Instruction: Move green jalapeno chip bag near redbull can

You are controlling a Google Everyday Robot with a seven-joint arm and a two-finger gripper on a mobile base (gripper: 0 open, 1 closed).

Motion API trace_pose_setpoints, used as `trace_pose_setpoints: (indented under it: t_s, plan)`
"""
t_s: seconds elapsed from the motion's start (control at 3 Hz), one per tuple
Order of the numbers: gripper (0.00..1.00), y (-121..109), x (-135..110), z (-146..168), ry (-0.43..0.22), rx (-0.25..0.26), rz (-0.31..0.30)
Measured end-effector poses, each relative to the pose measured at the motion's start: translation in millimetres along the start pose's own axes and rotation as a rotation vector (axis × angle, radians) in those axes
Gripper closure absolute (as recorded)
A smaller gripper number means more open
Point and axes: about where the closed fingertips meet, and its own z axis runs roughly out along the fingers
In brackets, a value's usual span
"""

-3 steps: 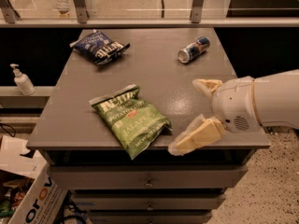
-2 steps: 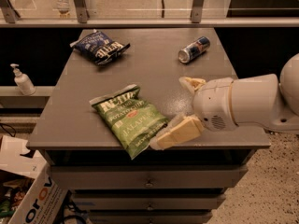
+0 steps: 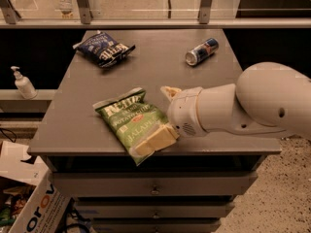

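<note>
The green jalapeno chip bag (image 3: 128, 120) lies flat on the grey table (image 3: 82, 101) near its front edge, left of centre. The redbull can (image 3: 201, 51) lies on its side at the back right of the table, far from the bag. My gripper (image 3: 161, 116) comes in from the right at the bag's right edge. It is open: one cream finger (image 3: 155, 140) lies over the bag's lower right corner, the other (image 3: 170, 91) points up beyond the bag's upper right side. The white arm hides the table's right front part.
A dark blue chip bag (image 3: 104, 48) lies at the back left of the table. A soap dispenser (image 3: 22, 83) stands on a low shelf to the left. A cardboard box (image 3: 29, 208) sits on the floor at lower left. Drawers run below the tabletop.
My gripper has moved left across the table's front, from beside the bag to its right edge. One finger now overlaps the bag's lower right corner. The bag and can have not moved.
</note>
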Motion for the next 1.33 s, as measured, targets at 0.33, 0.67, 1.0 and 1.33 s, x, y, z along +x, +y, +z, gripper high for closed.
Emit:
trace_pose_setpoints:
  t_s: [0.33, 0.67, 1.0, 1.33]
  plan:
    - [0.00, 9, 5, 25, 0.022, -0.033, 0.008]
    - [0.18, 14, 9, 39, 0.028, -0.051, 0.018]
    - [0.41, 14, 10, 42, 0.022, -0.052, 0.029]
    - [0.65, 8, 10, 38, 0.012, -0.037, 0.036]
